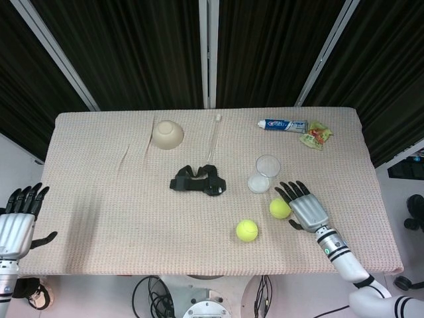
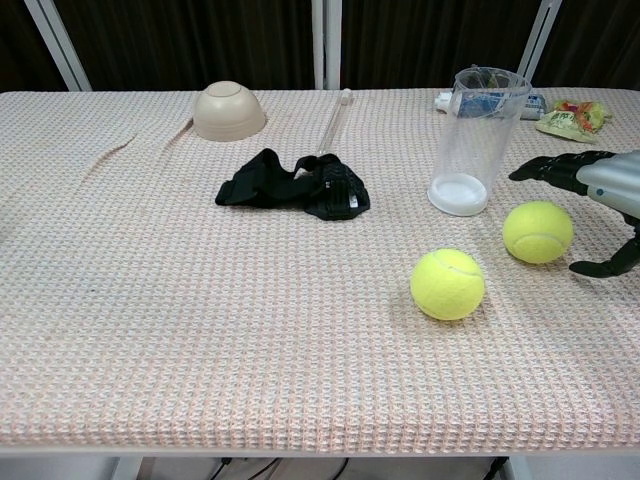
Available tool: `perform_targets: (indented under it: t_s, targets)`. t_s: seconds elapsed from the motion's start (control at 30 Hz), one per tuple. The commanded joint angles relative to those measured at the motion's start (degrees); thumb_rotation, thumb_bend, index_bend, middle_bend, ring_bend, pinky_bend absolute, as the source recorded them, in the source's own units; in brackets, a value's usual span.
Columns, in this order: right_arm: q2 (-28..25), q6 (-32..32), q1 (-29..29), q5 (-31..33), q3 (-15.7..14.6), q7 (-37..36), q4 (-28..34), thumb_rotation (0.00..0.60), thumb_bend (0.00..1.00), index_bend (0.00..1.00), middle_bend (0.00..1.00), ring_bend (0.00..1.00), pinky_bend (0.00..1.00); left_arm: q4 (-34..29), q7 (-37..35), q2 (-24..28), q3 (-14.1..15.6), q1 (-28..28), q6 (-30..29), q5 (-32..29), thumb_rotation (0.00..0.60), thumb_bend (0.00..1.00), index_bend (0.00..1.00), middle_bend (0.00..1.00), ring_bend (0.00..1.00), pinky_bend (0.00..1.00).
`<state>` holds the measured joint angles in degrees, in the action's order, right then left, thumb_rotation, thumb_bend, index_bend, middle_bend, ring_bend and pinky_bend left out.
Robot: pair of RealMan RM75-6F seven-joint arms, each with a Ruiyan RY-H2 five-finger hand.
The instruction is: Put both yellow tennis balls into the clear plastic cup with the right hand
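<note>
Two yellow tennis balls lie on the cloth: one (image 1: 247, 230) (image 2: 447, 284) near the front, the other (image 1: 278, 208) (image 2: 538, 232) to its right. The clear plastic cup (image 1: 264, 173) (image 2: 478, 139) stands upright just behind them, with nothing in it. My right hand (image 1: 303, 207) (image 2: 597, 196) is down at the table, open, fingers spread, right beside and partly over the right-hand ball without gripping it. My left hand (image 1: 18, 218) stays open off the table's left edge.
A black strap bundle (image 1: 199, 181) lies mid-table. An upturned beige bowl (image 1: 167, 134) and a thin clear tube (image 1: 214, 134) sit further back. A toothpaste tube (image 1: 283, 125) and a snack packet (image 1: 317, 135) lie at the back right.
</note>
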<state>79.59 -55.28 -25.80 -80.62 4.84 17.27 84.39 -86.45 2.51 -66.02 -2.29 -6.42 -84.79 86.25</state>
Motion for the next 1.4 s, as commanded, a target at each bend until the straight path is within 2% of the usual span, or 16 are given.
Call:
perform_targets:
  t_s: [0.03,0.27,0.43,0.53,0.7,0.87,1.03,1.27,1.4]
  targets:
    - [1.0,0.5,-0.7,0.2,0.0,-1.1,-0.8,0.6,0.21,0.03,0.07,0.01,0.2,0.4,-0.1,-0.1,-0.2,0.0,-0.2,-0.1,0.6,0.08,0.01,0.0,0.0,0.0]
    - [3.1,0.6,-2.0,-0.7,-0.4,-3.9,-3.6,0.6,0.28,0.27,0.25,0.21,0.41,0.2,-0.8,0.3,-0.1,0.0,0.1,-0.2,0.6,0.09,0.01,0.0,0.0,0.0]
    - [3.6,-0.5,-2.1,-1.3,-0.9,-4.6,-4.7,0.6,0.32,0.53,0.47,0.42,0.6,0.1,-1.1,0.4,-0.1,0.0,0.4,-0.5,0.6,0.09,0.01,0.0,0.0,0.0]
    - [3.1,-2.3,-1.7,-1.8,-0.8,-5.5,-4.7,0.6,0.33,0.61,0.52,0.47,0.65,-0.1,-1.3,0.6,0.0,0.0,0.6,-0.4,0.6,0.09,0.01,0.0,0.0,0.0]
    - [-0.5,-8.5,-0.5,-3.7,0.8,-8.6,-2.1,0.6,0.33,0.63,0.54,0.48,0.66,-0.4,-1.8,0.9,0.2,-0.1,0.9,-0.2,0.6,0.09,0.01,0.0,0.0,0.0]
    - [-4.8,-14.2,0.0,-5.2,3.8,-10.5,2.3,0.6,0.33,0.63,0.54,0.48,0.66,-0.6,-1.6,0.9,0.3,-0.2,1.2,-0.1,0.6,0.09,0.01,0.0,0.0,0.0]
    - [-5.3,-18.5,-1.1,-6.2,7.2,-8.5,3.5,0.6,0.33,0.63,0.54,0.48,0.64,-1.1,-1.7,1.2,0.7,-0.1,1.3,0.2,0.6,0.09,0.01,0.0,0.0,0.0]
    - [-4.5,-13.9,-4.7,-2.2,9.5,-6.4,3.7,0.6,0.32,0.63,0.54,0.48,0.62,-1.4,-1.4,1.4,0.7,-0.2,1.8,-0.2,0.6,0.09,0.01,0.0,0.0,0.0]
    - [-3.4,-10.6,-7.1,-0.4,9.9,-4.8,2.3,0.6,0.31,0.56,0.49,0.47,0.61,-1.0,-1.7,1.3,0.6,-0.3,2.2,-0.7,0.6,0.09,0.01,0.0,0.0,0.0]
